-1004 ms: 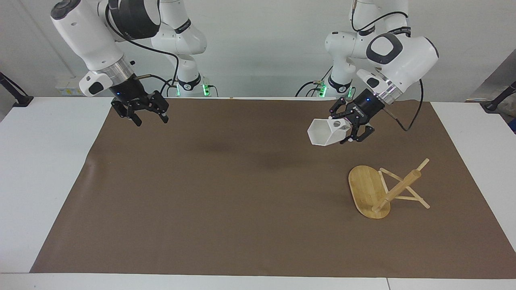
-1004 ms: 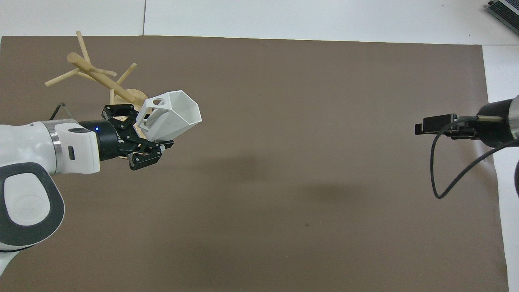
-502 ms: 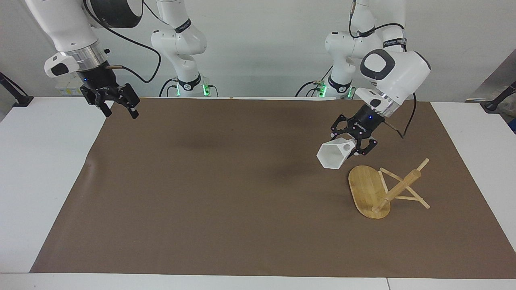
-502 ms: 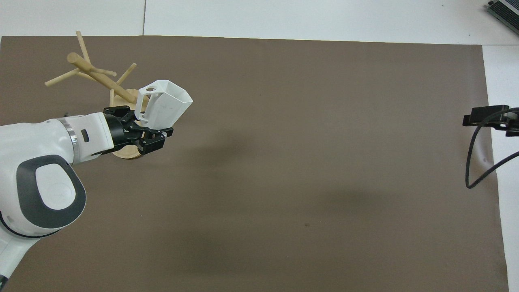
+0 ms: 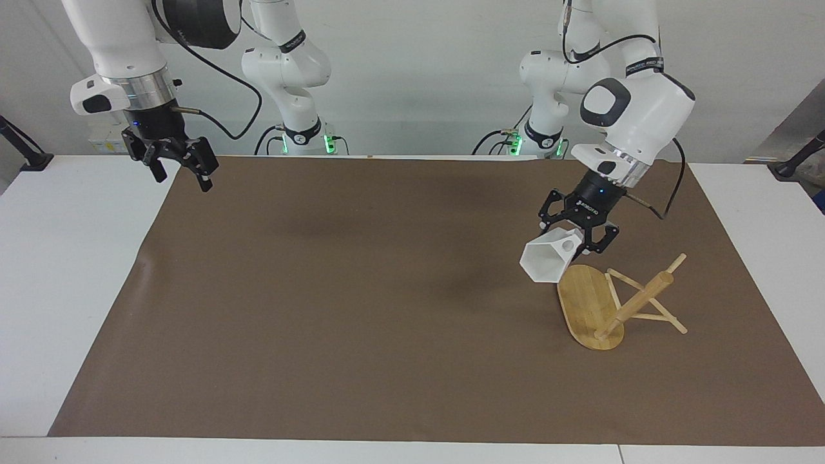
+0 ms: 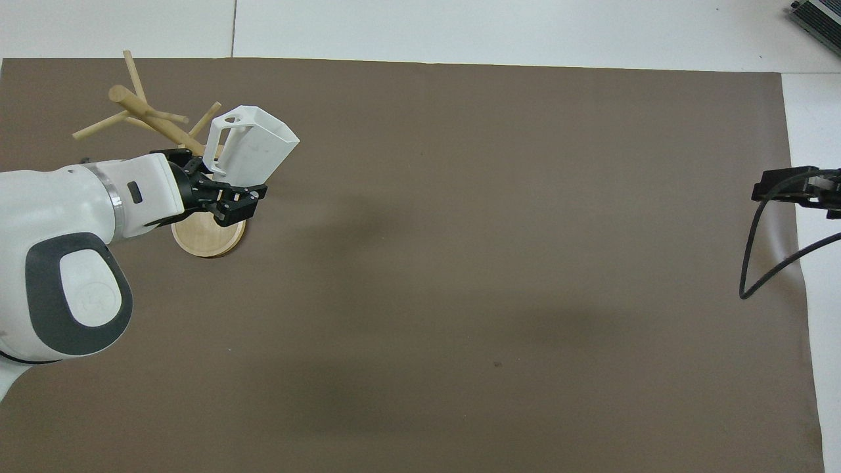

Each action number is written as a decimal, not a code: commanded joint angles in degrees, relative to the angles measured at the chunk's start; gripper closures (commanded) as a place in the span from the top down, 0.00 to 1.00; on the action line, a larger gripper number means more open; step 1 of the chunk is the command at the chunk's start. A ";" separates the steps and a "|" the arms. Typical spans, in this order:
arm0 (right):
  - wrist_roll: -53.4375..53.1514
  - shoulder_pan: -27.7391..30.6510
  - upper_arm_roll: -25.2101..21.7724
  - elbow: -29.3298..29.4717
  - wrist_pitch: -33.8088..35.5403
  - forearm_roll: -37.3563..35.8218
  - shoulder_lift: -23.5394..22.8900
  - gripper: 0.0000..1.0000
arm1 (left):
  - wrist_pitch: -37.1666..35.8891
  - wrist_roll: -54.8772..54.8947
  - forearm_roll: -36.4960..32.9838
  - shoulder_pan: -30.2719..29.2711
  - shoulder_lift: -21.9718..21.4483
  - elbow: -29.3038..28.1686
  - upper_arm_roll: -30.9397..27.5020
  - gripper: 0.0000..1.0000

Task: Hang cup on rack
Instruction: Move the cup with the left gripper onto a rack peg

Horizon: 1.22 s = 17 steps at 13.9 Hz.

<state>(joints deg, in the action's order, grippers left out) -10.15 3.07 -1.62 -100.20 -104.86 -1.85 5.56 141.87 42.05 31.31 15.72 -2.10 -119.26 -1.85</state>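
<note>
Right gripper (image 5: 179,169) waits, jaws spread, well apart from rack (image 5: 606,303). Left gripper (image 5: 578,233) clamps cup (image 5: 546,261), tilted, over rack's base edge. Best next: align handle hole with peg, slide on slowly.

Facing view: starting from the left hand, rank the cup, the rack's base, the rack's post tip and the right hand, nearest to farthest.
1. The cup, held in the left hand itself.
2. The rack's base, on the mat just under the cup.
3. The rack's post tip, leaning toward the left arm's end of the table.
4. The right hand, open, waiting over the mat's edge at the right arm's end.
</note>
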 commanded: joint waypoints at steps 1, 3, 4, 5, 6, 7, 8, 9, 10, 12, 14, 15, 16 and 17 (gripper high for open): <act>-0.31 0.00 0.47 -3.76 -4.28 -0.61 0.42 1.00 | 0.95 -6.00 -3.53 0.10 1.92 1.75 0.09 0.00; 0.57 -0.09 1.61 -5.61 -4.30 -0.43 0.59 1.00 | 3.13 -7.77 -3.54 0.10 2.28 1.22 0.09 0.00; 1.53 -0.09 1.88 -6.75 -4.04 -0.34 0.94 1.00 | 4.28 -8.47 -3.63 0.10 2.37 0.79 0.18 0.00; 1.80 -0.09 2.31 -7.37 -3.60 -0.34 1.38 1.00 | 4.55 -8.57 -3.63 0.19 2.37 0.61 0.09 0.00; 1.80 -0.09 2.41 -8.25 -3.25 -0.26 1.82 1.00 | 5.07 -8.74 -3.54 0.02 2.37 0.52 0.09 0.00; 1.80 -0.09 2.41 -8.78 -2.55 0.18 2.17 1.00 | 5.95 -9.00 -3.54 -0.07 2.37 0.08 0.18 0.00; 1.80 -0.09 2.41 -8.87 -1.32 1.92 2.35 1.00 | 7.35 -9.62 -3.54 -0.07 2.37 -0.79 0.18 0.00; 1.63 -0.09 2.41 -8.87 -0.18 3.59 2.53 1.00 | 9.02 -10.06 -3.63 -0.07 2.45 -1.41 0.18 0.00; 1.72 -0.09 2.41 -8.96 0.01 4.05 2.70 1.00 | 9.64 -10.15 -3.54 -0.07 2.45 -1.59 0.18 0.00; 1.54 -0.17 3.02 -10.10 0.01 4.40 3.40 1.00 | 9.56 -10.85 -3.54 -0.42 2.45 -1.68 0.18 0.00; 0.93 -0.09 4.07 -11.24 -0.08 4.84 3.93 1.00 | 9.56 -13.74 -3.54 -0.95 2.45 -1.94 0.18 0.00; 0.93 -0.09 4.08 -11.42 -0.25 4.84 4.11 1.00 | 9.56 -14.88 -3.54 -1.04 2.37 -2.03 0.09 0.00; 0.93 -0.09 3.99 -11.51 -0.25 4.84 4.11 1.00 | 9.39 -15.16 -3.54 -1.21 2.37 -2.03 0.09 0.00; 0.93 -0.09 3.99 -11.68 -0.25 4.84 4.20 1.00 | 9.39 -15.25 -3.54 -1.82 2.37 -2.21 0.18 0.00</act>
<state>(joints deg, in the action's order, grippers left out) -9.65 2.57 2.31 -109.78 -104.83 1.89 7.89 150.01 28.74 29.23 15.05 0.69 -120.44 -2.08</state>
